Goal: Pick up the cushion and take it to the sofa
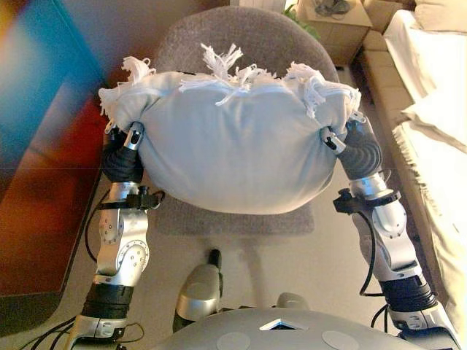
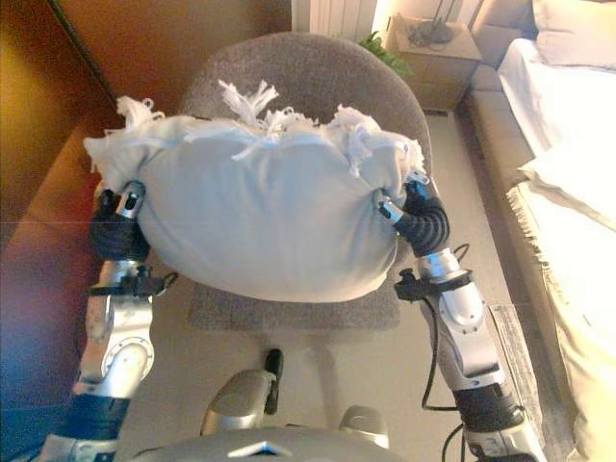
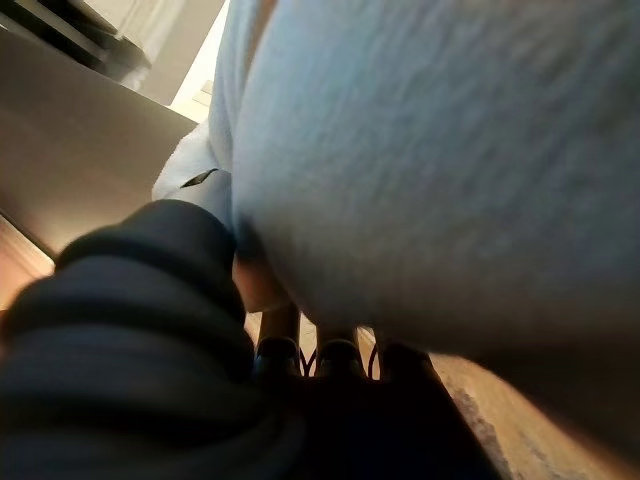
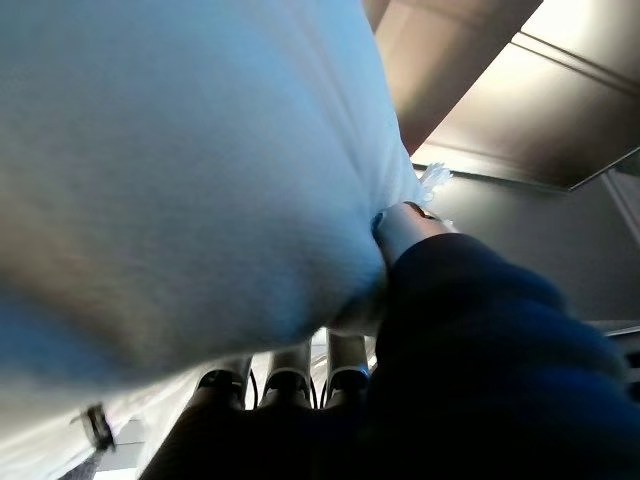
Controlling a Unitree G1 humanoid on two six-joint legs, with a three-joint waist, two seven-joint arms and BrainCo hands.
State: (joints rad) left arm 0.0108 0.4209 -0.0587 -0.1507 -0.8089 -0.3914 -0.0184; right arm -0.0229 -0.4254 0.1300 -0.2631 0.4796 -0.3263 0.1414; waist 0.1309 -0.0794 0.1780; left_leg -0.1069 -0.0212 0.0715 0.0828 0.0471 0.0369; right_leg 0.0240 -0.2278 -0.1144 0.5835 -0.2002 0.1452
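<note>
A pale grey-white cushion (image 1: 233,146) with white tassels along its far edge hangs in the air between my two hands, above a grey round chair (image 1: 248,40). My left hand (image 1: 122,159) grips its left end and my right hand (image 1: 359,149) grips its right end. In the left wrist view the cushion (image 3: 450,150) fills the picture, with my fingers (image 3: 280,350) under it and the thumb pressed into its side. In the right wrist view the thumb (image 4: 410,225) digs into the cloth (image 4: 180,150) and the fingers (image 4: 290,365) lie beneath.
A cream bed (image 1: 430,109) with light pillows runs along the right side. A wooden side table (image 1: 336,22) stands at the back right by a green plant. A dark wooden cabinet (image 1: 44,182) lines the left. The chair's seat (image 1: 233,219) lies under the cushion.
</note>
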